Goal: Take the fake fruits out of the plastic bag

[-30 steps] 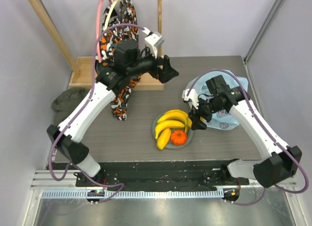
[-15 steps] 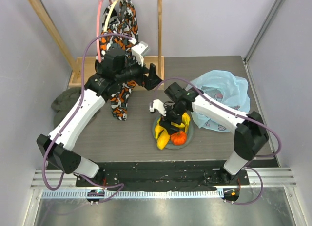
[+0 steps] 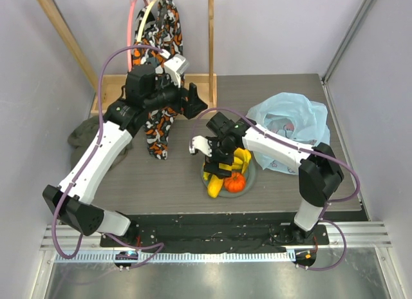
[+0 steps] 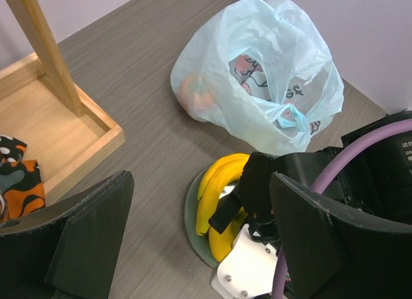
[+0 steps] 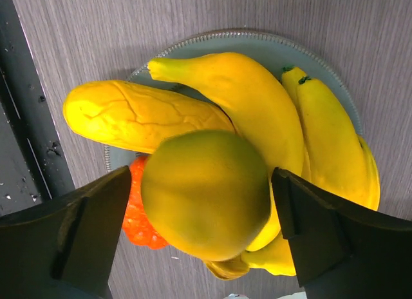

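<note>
On the plate [image 5: 270,51] lie banana bunch [image 5: 264,112] and round fruit [image 5: 206,192], plastic bag [image 3: 293,128] to their right

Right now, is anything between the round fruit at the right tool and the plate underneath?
Yes. The banana bunch and the long yellow fruit lie directly under the yellow-green round fruit, covering most of the plate; the small orange fruit sits beside them.

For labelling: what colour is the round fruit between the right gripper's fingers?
Yellow-green round fruit; best in right wrist view.
</note>
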`<state>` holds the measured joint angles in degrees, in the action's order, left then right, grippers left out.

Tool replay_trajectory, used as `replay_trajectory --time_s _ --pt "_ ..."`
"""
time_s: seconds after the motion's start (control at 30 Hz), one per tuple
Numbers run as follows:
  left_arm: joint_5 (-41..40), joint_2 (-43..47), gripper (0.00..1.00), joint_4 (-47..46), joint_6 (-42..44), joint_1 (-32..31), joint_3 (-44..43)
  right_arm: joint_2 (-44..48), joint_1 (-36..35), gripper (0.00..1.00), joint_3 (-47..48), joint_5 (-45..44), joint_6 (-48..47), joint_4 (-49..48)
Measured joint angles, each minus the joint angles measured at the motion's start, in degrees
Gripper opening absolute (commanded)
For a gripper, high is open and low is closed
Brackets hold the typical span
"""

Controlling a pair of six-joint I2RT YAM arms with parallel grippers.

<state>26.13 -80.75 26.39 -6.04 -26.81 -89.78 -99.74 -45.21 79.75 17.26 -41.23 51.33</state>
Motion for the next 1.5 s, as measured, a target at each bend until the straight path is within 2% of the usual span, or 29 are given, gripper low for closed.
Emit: replay_trajectory --time_s 0.33,0.5,0.57,0.67,0.83,0.93,1.13,1.3,1.5 --pt "2.08 -2.21 0.91 -1.33 -1.51 0.00 -0.07 0.79 -0.66 1.00 1.18 -1.44 2.03 1.79" --pt "2.64 -4.02 0.90 -2.14 -2.80 0.22 -0.74 5.88 1.33 1.00 4.85 -0.96 5.07 4.13" --pt "2.99 -5.27 0.89 -2.75 -3.23 0.20 -1.55 9.88 5.44 1.00 6.71 0.98 6.84 4.72" --pt "3.10 -7.19 0.86 -3.63 -4.22 0.02 -2.49 16.00 16.87 0.98 9.49 4.28 9.92 4.63" --pt "3.08 -10.97 0.81 -4.04 -4.28 -2.01 -2.91 21.92 38.49 0.86 9.42 7.63 14.32 4.17" --pt "2.78 -15.12 0.80 -2.64 -0.61 -7.26 -5.01 20.98 47.87 0.81 6.64 9.03 17.66 3.78" --pt "-1.68 -25.83 0.75 0.11 11.76 -24.76 -11.28 9.97 57.27 0.72 1.18 14.08 22.27 3.61" --pt "-6.43 -36.20 0.74 1.29 18.16 -35.08 -16.85 3.50 59.71 0.72 -1.38 17.35 23.91 2.93" --pt "-14.75 -44.52 0.75 0.46 20.61 -38.64 -22.05 3.34 59.52 0.72 -1.57 20.28 25.35 0.24"
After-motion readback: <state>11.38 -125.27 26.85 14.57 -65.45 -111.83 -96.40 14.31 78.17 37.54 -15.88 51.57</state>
